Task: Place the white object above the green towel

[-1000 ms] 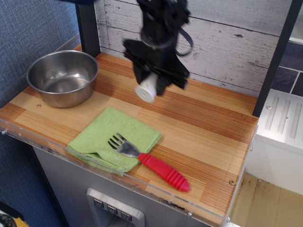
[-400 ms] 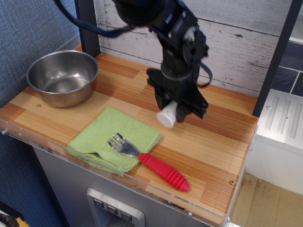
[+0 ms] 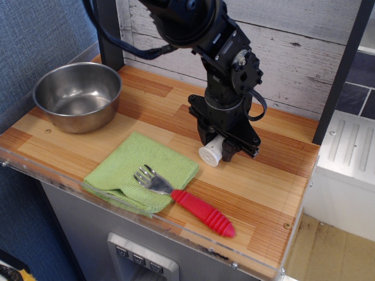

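Note:
The white object is a small spool with a flared end facing me. It sits low at the wooden counter, just right of the green towel's upper right corner. My black gripper is shut on its upper part, fingers either side. The green towel lies folded near the counter's front left edge. A fork with a red handle rests with its tines on the towel. I cannot tell whether the spool touches the wood.
A steel bowl stands at the back left of the counter. A white plank wall runs behind. A dark post stands at the right edge, and another at the back left.
The arm has carried the white object from above the counter's middle down and to the right. It now sits low beside the towel's upper right corner.

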{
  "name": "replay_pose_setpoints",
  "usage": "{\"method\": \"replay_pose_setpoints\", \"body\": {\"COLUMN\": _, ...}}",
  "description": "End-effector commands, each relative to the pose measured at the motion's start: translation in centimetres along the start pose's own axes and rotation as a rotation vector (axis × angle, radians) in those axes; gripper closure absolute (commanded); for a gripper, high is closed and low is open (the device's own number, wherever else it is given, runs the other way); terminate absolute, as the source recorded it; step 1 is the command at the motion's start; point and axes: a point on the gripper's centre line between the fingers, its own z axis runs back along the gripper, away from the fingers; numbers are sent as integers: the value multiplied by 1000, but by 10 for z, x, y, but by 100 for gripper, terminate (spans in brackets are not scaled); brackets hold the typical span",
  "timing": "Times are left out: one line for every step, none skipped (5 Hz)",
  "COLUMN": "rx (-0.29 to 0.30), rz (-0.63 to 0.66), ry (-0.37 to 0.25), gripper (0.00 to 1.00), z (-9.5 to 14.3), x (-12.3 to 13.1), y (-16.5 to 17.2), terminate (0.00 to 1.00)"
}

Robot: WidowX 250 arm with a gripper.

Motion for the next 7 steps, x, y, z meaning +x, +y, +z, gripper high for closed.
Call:
{"method": "replay_pose_setpoints", "body": {"rx": 9, "rz": 28, "ry": -28, "gripper": 0, "z": 18, "x": 3, "y": 14, "terminate": 0}}
{"method": "replay_pose_setpoints", "body": {"rx": 40, "rz": 26, "ry": -15, "gripper": 0, "z": 23, "x": 2, "y": 21, "terminate": 0}}
{"method": "replay_pose_setpoints", "body": {"rx": 77, "rz": 28, "ry": -26, "gripper": 0, "z": 33, "x": 6, "y": 27, "terminate": 0}}
{"method": "replay_pose_setpoints", "body": {"rx": 103, "rz": 45, "ry": -66, "gripper": 0, "z": 50, "x": 14, "y": 28, "terminate": 0}}
{"method": "replay_pose_setpoints", "body": {"rx": 117, "rz": 79, "ry": -101, "gripper": 0, "z": 66, "x": 18, "y": 35, "terminate": 0}}
{"method": "replay_pose_setpoints", "body": {"rx": 167, "rz": 89, "ry": -161, "gripper": 0, "z": 94, "x": 21, "y": 45, "terminate": 0}}
{"method": "replay_pose_setpoints", "body": {"rx": 201, "rz": 129, "ry": -219, "gripper": 0, "z": 122, "x": 19, "y": 56, "terminate": 0}}
